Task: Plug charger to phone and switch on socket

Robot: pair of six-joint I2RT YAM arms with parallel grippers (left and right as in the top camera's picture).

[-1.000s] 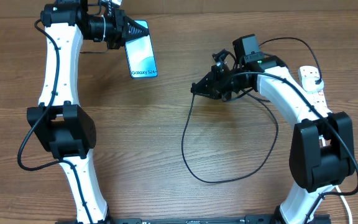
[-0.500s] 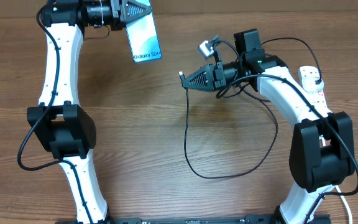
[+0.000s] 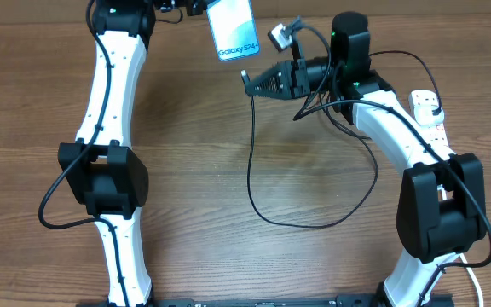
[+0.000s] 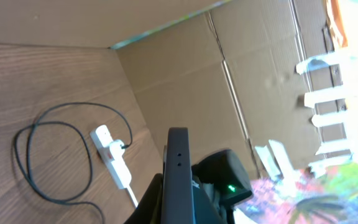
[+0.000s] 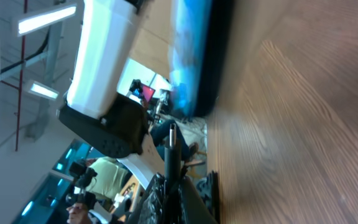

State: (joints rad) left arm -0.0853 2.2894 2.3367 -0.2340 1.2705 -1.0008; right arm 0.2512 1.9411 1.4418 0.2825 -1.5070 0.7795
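Left tool: clamped on the upper end of the phone, which we saw held clear of the counter near its far edge, screen lit cyan.
Right tool: closed on the charger at its connector end, with the tip near the phone's lower edge but not touching.
Charger: its cable looped loosely over the counter and ran back to the socket.
Socket: lay at the right edge, beside the right arm.

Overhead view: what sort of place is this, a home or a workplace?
Probably a robotics lab or workshop: robot left arm and right arm at a wooden table, a cardboard wall behind it, ceiling strip lights in the right wrist view.
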